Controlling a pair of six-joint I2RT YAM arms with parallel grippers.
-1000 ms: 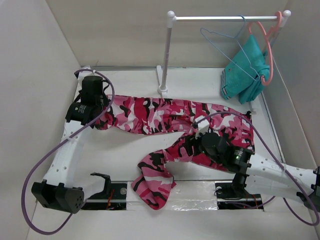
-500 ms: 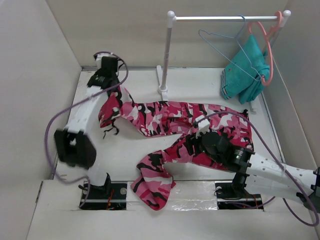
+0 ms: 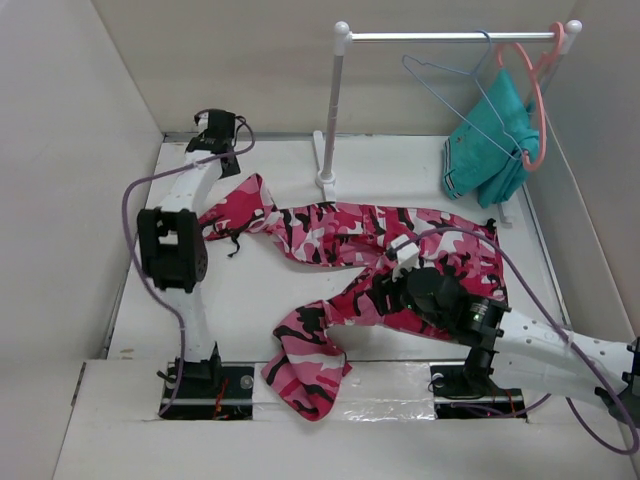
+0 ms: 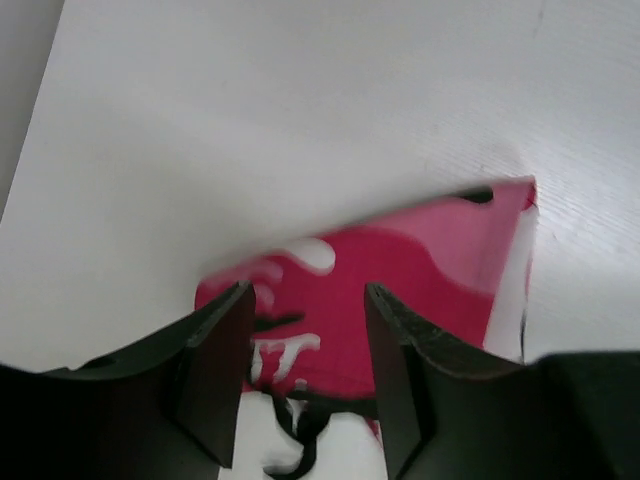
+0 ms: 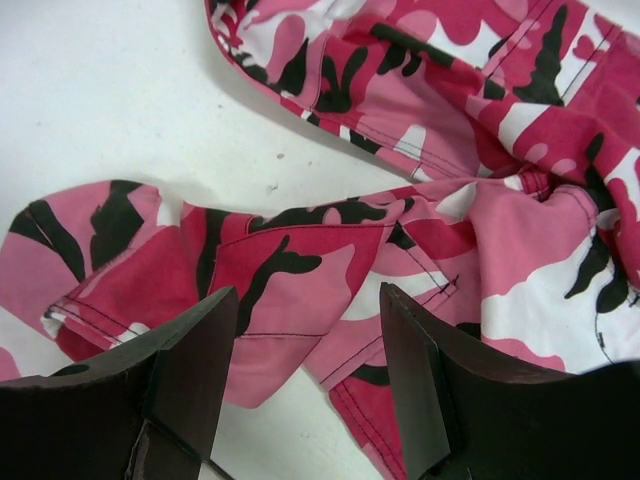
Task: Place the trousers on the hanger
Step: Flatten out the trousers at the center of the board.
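Overhead first. Trousers (image 3: 330, 225) lie spread flat on the white table (image 3: 260, 300), well apart from the hanger (image 3: 465, 100), which hangs by its hook from the rail (image 3: 450, 37) at the far right. One leg runs left toward the far corner; the other bends down to the near edge, its cuff lying over the lip. Waist end sits at the right. Left gripper (image 3: 226, 152) is stretched to the far-left corner, just past the leg's end. Right gripper (image 3: 398, 270) hovers low over the trousers near the crotch. A teal garment (image 3: 490, 140) on a salmon-pink hanger (image 3: 538, 100) shares the rail.

Left wrist view: left gripper (image 4: 305, 295) has its fingers (image 4: 215, 370) spread, nothing between them; the leg end and a black drawstring lie on the table below.

Right wrist view: right gripper (image 5: 300, 300) is also released, fingers (image 5: 190, 370) wide apart above rumpled camouflage fabric (image 5: 420, 200), not clamping it.
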